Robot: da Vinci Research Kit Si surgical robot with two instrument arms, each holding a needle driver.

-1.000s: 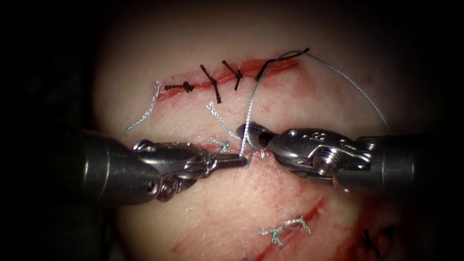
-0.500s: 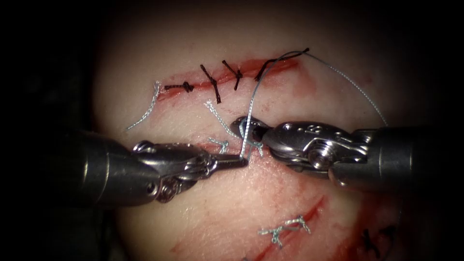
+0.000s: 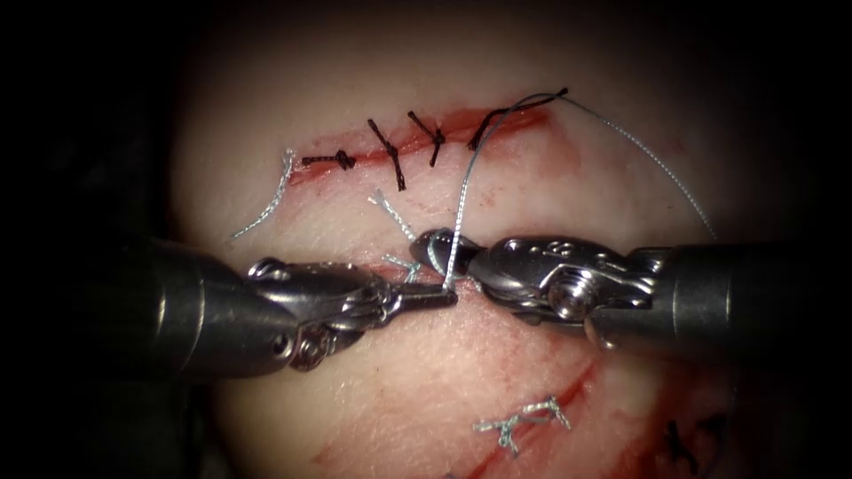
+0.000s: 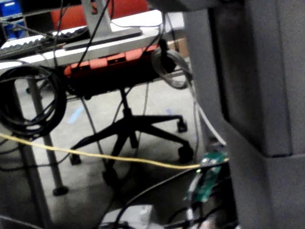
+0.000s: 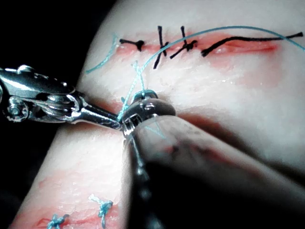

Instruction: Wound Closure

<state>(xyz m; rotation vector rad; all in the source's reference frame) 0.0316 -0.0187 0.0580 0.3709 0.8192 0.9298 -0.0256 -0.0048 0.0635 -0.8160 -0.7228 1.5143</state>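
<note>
My left tool (image 3: 441, 294) comes in from the left, its jaws shut on the pale thread (image 3: 466, 186) just above the tissue (image 3: 426, 372). From there the thread climbs past my right tool's tip (image 3: 432, 248), arcs over the upper cut (image 3: 461, 120) and runs off to the right. The right tool's tip lies against that strand, directly above the left tool's jaws (image 5: 112, 121). A short frayed thread tail (image 3: 390, 213) ends right beside the right tool (image 5: 143, 107). A dark curved strand (image 3: 519, 108) lies along the upper cut's right end; I cannot tell whether it is the needle.
Three dark knotted stitches (image 3: 390, 151) cross the upper cut. A loose pale thread end (image 3: 271, 200) lies to their left. A pale stitch (image 3: 404, 264) sits on the middle cut by the left tool. A pale knot (image 3: 519, 421) marks the lower cut, with red fluid around it.
My right tool has slid left, bringing its tip over the left tool's jaws and up to the frayed tail. The left tool has kept its hold and place.
</note>
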